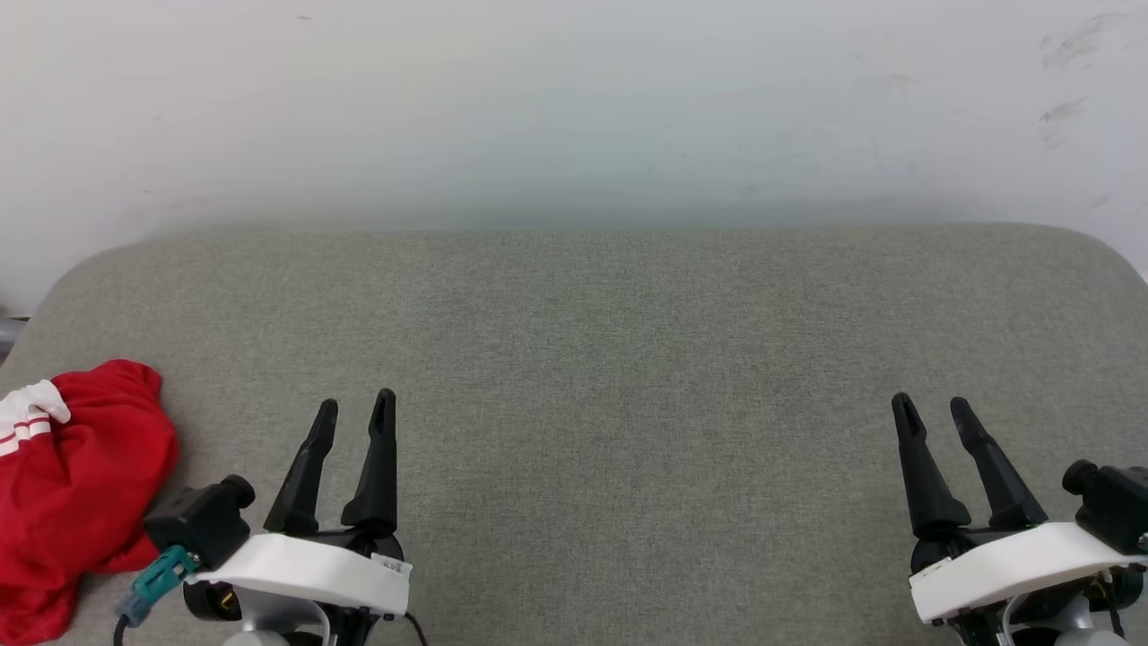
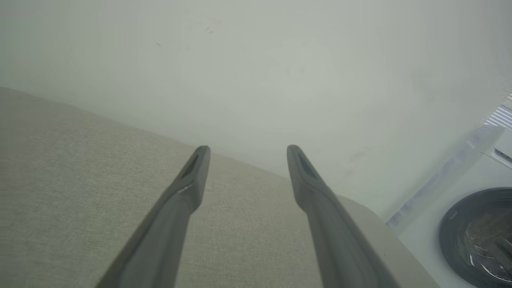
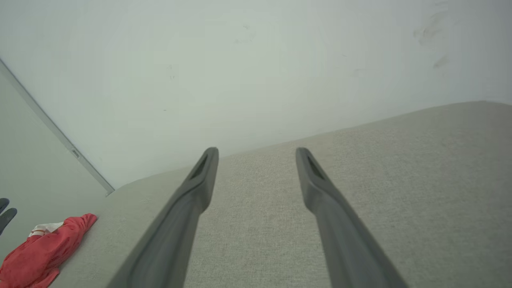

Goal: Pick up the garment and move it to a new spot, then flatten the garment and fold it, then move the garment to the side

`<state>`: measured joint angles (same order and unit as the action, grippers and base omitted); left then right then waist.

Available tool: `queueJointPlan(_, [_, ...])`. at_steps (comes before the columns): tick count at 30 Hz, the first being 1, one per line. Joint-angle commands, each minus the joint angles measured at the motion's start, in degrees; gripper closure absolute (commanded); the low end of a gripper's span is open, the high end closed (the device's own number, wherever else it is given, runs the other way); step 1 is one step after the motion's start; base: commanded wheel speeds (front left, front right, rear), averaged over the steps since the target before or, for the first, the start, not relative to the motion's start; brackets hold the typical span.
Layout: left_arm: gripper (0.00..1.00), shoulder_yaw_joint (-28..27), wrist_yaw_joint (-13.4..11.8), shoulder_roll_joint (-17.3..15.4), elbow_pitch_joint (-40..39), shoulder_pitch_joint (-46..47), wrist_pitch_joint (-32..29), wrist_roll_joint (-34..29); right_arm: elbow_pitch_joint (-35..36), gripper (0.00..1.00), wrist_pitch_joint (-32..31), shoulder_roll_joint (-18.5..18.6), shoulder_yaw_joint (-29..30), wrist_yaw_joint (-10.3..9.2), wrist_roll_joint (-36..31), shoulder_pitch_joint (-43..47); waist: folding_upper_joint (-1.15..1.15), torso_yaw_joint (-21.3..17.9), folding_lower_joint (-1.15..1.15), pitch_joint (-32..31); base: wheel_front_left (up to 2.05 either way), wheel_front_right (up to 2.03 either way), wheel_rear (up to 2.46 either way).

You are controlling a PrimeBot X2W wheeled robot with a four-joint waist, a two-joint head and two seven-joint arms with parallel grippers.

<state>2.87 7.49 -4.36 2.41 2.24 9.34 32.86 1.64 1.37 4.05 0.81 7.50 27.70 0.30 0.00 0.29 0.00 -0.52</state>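
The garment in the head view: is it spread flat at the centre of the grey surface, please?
No, the garment lies crumpled at the view's left edge.

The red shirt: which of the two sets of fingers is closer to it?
The left fingers, at lower left beside the garment; the right fingers sit far across the grey surface.

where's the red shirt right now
In the head view the red shirt lies bunched up at the far left edge of the grey padded surface, just to the left of the open left claw, which is not holding it.
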Motion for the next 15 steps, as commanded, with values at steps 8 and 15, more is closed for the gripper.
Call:
queueJointPlan(8, [0.0, -0.2, 0.0, 0.1, 0.9, -0.4, 1.5, -7.9, 2.7, 0.0, -1.3, -0.5, 0.9, -0.01, -7.3, 0.7, 0.0, 0.2, 0.0, 0.0, 0.0, 0.0, 0.0])
queueJointPlan(15, [0.0, -0.5, 0.0, 0.3, 1.7, -0.6, 2.2, -12.1, 3.7, 0.0, -1.8, -0.7, 1.2, -0.01, -11.2, 1.2, 0.0, 0.2, 0.0, 0.0, 0.0, 0.0, 0.0])
